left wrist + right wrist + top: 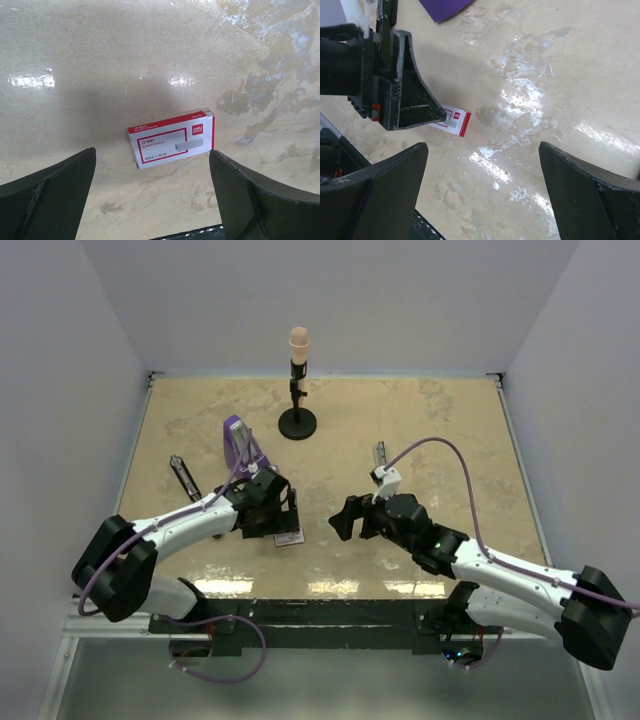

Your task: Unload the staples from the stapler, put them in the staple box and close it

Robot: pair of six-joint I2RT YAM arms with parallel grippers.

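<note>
The stapler (pixel 183 477), a slim black and grey bar, lies on the table at the left, apart from both arms. A silver-grey bar lies just beyond the right arm's wrist. My left gripper (pixel 283 512) (pixel 152 151) hangs open and empty over a red-and-white staple box (pixel 288 537) (pixel 172 140). My right gripper (pixel 345 518) (pixel 482 145) is open too, with only bare table between its fingers. It faces the left gripper's fingers (pixel 405 95) and the box (pixel 456 120). Neither wrist view shows the stapler.
A purple object (pixel 237 443) (pixel 445 7) stands just behind the left gripper. A black stand with a peach tip (pixel 298 390) is at the back centre. White walls close the table's left, right and far sides. The black front rail (pixel 320 612) runs along the near edge.
</note>
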